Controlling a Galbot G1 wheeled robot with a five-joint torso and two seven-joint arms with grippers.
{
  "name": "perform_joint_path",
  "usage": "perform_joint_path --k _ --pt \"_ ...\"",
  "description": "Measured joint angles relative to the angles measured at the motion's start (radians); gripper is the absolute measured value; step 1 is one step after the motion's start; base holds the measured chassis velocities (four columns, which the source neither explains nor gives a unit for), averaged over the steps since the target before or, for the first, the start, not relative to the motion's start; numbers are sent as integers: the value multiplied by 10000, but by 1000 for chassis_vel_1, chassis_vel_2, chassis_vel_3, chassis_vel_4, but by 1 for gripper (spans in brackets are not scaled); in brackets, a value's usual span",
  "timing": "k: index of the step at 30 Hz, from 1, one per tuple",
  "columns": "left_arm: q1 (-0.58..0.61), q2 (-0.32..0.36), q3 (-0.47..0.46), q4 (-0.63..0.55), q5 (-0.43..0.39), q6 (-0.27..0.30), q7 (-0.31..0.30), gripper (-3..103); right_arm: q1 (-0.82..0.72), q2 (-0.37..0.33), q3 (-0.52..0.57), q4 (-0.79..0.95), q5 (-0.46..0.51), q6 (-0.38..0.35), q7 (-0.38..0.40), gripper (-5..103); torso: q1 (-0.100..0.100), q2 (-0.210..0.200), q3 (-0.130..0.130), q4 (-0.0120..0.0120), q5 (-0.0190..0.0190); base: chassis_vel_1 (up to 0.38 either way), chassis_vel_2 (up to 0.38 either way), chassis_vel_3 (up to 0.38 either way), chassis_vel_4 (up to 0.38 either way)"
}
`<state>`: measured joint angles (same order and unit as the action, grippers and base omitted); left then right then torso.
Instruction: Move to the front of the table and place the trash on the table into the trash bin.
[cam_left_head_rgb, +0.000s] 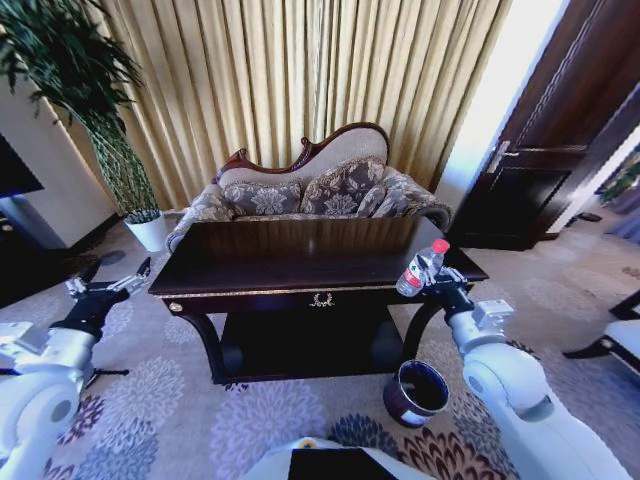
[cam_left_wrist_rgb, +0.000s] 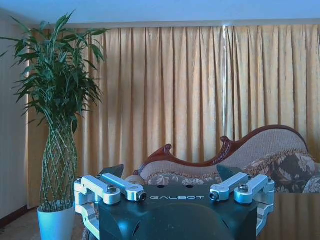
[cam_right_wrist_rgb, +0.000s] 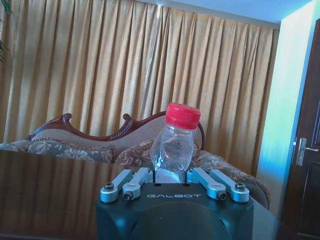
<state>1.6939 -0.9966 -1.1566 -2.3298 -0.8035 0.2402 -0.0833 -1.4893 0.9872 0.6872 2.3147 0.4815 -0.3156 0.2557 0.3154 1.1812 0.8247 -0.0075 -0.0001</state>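
The dark glossy table (cam_left_head_rgb: 300, 265) with gold trim stands straight ahead. At its front right corner my right gripper (cam_left_head_rgb: 432, 278) is shut on a clear plastic bottle (cam_left_head_rgb: 420, 270) with a red cap, held nearly upright. In the right wrist view the bottle (cam_right_wrist_rgb: 175, 145) rises between the fingers of the right gripper (cam_right_wrist_rgb: 171, 175). The trash bin (cam_left_head_rgb: 415, 392), round and dark, sits on the carpet below the bottle, by the table's right leg. My left gripper (cam_left_head_rgb: 115, 275) hovers open and holding nothing off the table's left end; in the left wrist view the left gripper (cam_left_wrist_rgb: 170, 172) faces the curtains.
A patterned sofa (cam_left_head_rgb: 310, 190) stands right behind the table, with gold curtains (cam_left_head_rgb: 300, 70) beyond. A tall plant in a white pot (cam_left_head_rgb: 148, 230) is at the back left. A dark door (cam_left_head_rgb: 560, 130) is at the right, and dark furniture (cam_left_head_rgb: 620, 340) at the right edge.
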Motion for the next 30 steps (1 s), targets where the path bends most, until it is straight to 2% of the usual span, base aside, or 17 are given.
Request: perform_joint_path --k 5,9,16,23,24,27,29,30 --pt "51 -135 -56 -87 16 -18 -10 100 -329 295 88 -102 -55 239 -211 25 0 0 -1 3 0 12 -8 -12 9" --pt "132 -298 -230 -223 7 -34 12 100 -1267 776 631 -654 -298 489 -292 25 4 -2 2 -1 3 0 0 0 0" --pt "69 -375 -290 -252 4 -45 135 100 -1789 883 1203 -1686 -715 912 -578 25 2 -1 0 -1 -1 0 0 0 0" --pt "44 -702 -225 -297 84 -74 192 100 -468 1083 474 -5349 -1394 1344 -663 25 3 -2 2 3 6 0 0 0 0" --pt "44 -702 -225 -297 84 -74 192 100 -468 1083 474 -5349 -1394 1344 -663 25 3 -2 2 3 6 0 0 0 0" --pt "72 -809 -216 -299 152 -248 181 100 403 1436 133 -7289 -1836 1709 -671 25 2 -2 1 3 3 0 0 0 0" --pt "128 -819 -262 -308 159 -278 182 100 910 1666 31 -8604 -2217 2248 -678 25 2 -1 1 3 2 0 0 0 0" --pt "128 -819 -262 -308 159 -278 182 100 910 1666 31 -8604 -2217 2248 -678 25 2 -1 1 3 2 0 0 0 0"
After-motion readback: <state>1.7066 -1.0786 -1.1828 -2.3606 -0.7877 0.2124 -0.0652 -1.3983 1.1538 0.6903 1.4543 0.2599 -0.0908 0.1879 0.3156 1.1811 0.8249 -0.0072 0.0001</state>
